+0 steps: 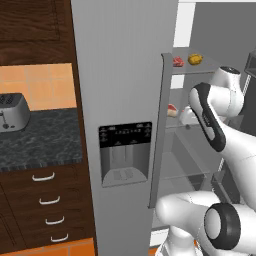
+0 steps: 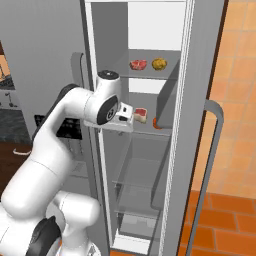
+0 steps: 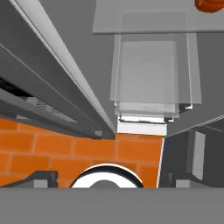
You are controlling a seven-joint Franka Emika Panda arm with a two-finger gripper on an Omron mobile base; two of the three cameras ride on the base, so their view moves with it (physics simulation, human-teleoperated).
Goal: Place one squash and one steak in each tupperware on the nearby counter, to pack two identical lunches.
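Observation:
The fridge stands open. On its upper shelf a steak lies beside a yellow-orange squash; both also show as the steak and squash. On the middle shelf lies a second steak, and to its right an orange-red squash is partly hidden by a door bin. My gripper hangs at the front edge of the middle shelf, just left of that steak. It looks down past the lower shelves, open and empty. The counter lies left of the fridge. The tupperware is out of view.
A silver toaster stands on the counter, over brown drawers. The shut fridge door with its dispenser separates counter and open compartment. The open door with its handle stands at the right. Glass shelves and orange floor tiles lie below my hand.

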